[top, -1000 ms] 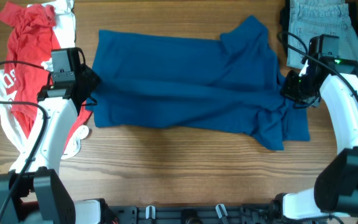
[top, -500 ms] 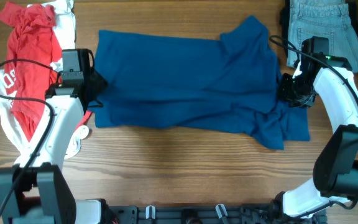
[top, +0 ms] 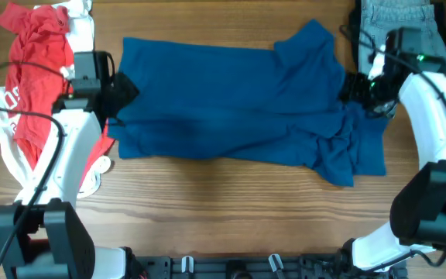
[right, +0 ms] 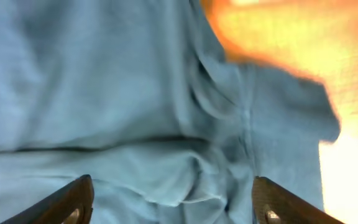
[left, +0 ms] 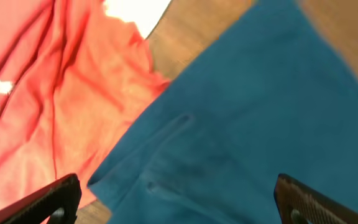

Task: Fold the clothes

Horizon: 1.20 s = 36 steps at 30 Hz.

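A blue garment (top: 238, 108) lies spread across the middle of the table, folded lengthwise, with rumpled cloth at its right end (top: 347, 151). My left gripper (top: 124, 87) is open over the garment's left edge, and the blue cloth (left: 241, 124) lies loose between its jaws in the left wrist view. My right gripper (top: 351, 87) is open over the garment's right edge. Wrinkled blue cloth (right: 166, 124) fills the right wrist view, free of the fingers (right: 73, 199).
A red and white garment (top: 33, 70) lies heaped at the left, under my left arm. Folded light denim (top: 397, 31) sits at the back right corner. Bare wood runs along the front of the table (top: 223, 209).
Both grippers have opened and let go of the blue garment's ends. The right one has moved a little toward the back of the table. The cloth lies still.
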### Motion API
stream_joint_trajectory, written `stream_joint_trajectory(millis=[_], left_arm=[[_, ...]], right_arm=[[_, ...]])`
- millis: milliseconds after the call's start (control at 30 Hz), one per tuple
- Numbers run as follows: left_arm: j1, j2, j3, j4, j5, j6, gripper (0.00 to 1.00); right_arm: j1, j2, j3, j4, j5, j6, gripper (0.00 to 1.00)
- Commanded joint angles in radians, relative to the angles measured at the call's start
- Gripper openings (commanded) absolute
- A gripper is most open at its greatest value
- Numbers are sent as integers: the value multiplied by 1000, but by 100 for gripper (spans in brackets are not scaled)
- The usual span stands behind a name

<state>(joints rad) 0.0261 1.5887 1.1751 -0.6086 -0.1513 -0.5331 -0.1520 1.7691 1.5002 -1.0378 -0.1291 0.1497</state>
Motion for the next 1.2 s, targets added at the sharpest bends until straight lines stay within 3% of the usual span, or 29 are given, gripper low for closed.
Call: stream_joint_trajectory(millis=[0,200,333,600,733,933,1167], left_arm=[[-14,14,185,-38,63,125,100],[-24,144,385,-44,111,190,99],[-23,336,536,-43,155,211,100],[-24,721,864,-35,189,24,99],[-22,786,892,0,180,-56,96],[-23,832,892,87,174,-58,91],[-23,875,892,156,119,68,89]], right_arm=[[20,13,160,-27,-51,-85,86],[27,14,246,71,-53,-99,86],[45,25,246,122,-55,-104,86],[141,52,246,155,-46,-122,87],[177,71,246,166,-27,-121,87],[195,106,245,166,-19,-121,87],[195,122,245,162,11,-121,87]])
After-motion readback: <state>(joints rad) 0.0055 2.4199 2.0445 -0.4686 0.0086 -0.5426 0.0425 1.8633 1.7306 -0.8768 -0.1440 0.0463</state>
